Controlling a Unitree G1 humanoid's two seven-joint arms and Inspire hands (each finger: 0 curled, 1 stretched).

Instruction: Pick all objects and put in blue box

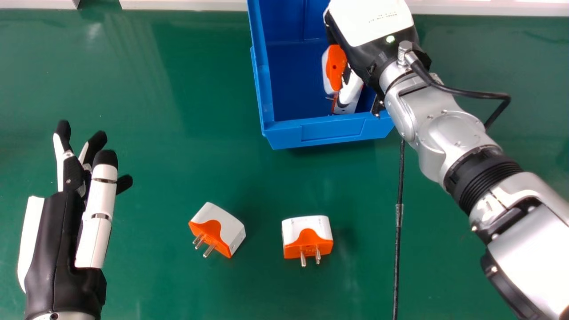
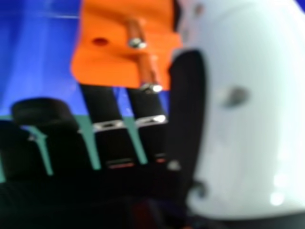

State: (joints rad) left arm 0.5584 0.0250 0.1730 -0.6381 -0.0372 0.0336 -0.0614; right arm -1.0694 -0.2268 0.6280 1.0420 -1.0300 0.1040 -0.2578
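Observation:
My right hand (image 1: 359, 53) is inside the right part of the blue box (image 1: 330, 131), with its thumb towards the box's near wall. An orange and white plug adapter (image 1: 335, 66) is pinched by it. In the right hand view, the adapter (image 2: 107, 62) shows its prongs between the fingers and the thumb of my right hand (image 2: 248, 124). Another adapter (image 1: 349, 108) lies in the box below the thumb, partly hidden. Two more adapters rest on the green table: one tilted (image 1: 220, 224), the other (image 1: 307, 233) to its right. My left hand (image 1: 60, 240) is open at the left.
A black cable (image 1: 398, 222) runs down the green table (image 1: 178, 146), right of the loose adapters. My right forearm spans the right side of the head view. White edging (image 1: 178, 4) lies along the table's far side.

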